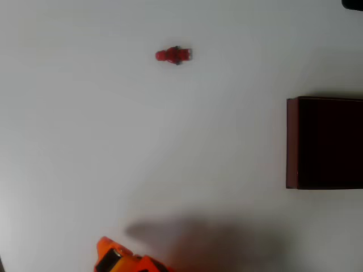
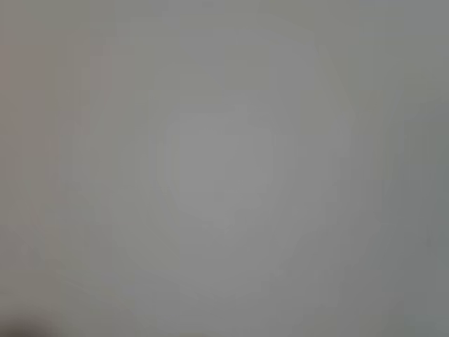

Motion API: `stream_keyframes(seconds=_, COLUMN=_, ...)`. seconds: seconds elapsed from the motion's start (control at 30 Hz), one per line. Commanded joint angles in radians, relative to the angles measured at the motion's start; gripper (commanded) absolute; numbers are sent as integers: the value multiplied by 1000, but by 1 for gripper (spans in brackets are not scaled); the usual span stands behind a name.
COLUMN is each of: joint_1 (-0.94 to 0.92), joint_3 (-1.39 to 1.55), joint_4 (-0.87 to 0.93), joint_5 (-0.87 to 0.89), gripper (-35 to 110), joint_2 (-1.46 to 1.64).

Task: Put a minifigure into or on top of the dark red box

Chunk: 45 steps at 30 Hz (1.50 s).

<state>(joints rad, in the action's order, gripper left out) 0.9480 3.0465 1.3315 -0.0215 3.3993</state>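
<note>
Lying flat on the white table (image 1: 85, 141) in the overhead view, the minifigure (image 1: 174, 55) was near the top, its pale tip pointing right. The dark red box (image 1: 292, 141) stood well apart at the right edge. The orange arm (image 1: 122, 260) showed at the bottom edge; whether its gripper was open could not be told. The wrist view was a grey blur.

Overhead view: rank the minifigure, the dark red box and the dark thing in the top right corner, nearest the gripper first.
From the gripper at the bottom edge:
1. Minifigure, upper middle, and dark red box, right edge: too close to call.
2. Dark thing, top right corner: farthest.
</note>
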Motion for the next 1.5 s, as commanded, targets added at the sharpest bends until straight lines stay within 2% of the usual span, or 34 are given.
stream_keyframes(seconds=0.0, joint_1=18, joint_3=-25, joint_4=26, joint_5=-8, gripper=0, joint_2=12)
stream_keyframes(seconds=1.1, joint_1=18, joint_3=-25, joint_4=26, joint_5=-6, gripper=0, joint_2=12)
stream_keyframes(seconds=1.17, joint_1=11, joint_3=-25, joint_4=26, joint_5=37, gripper=0, joint_2=12)
stream_keyframes(seconds=1.33, joint_1=-201, joint_3=-21, joint_4=25, joint_5=247, gripper=0, joint_2=12)
stream_keyframes(seconds=1.4, joint_1=-299, joint_3=-23, joint_4=21, joint_5=264, gripper=0, joint_2=2)
stream_keyframes(seconds=1.47, joint_1=-207, joint_3=-18, joint_4=25, joint_5=318, gripper=5, joint_2=12)
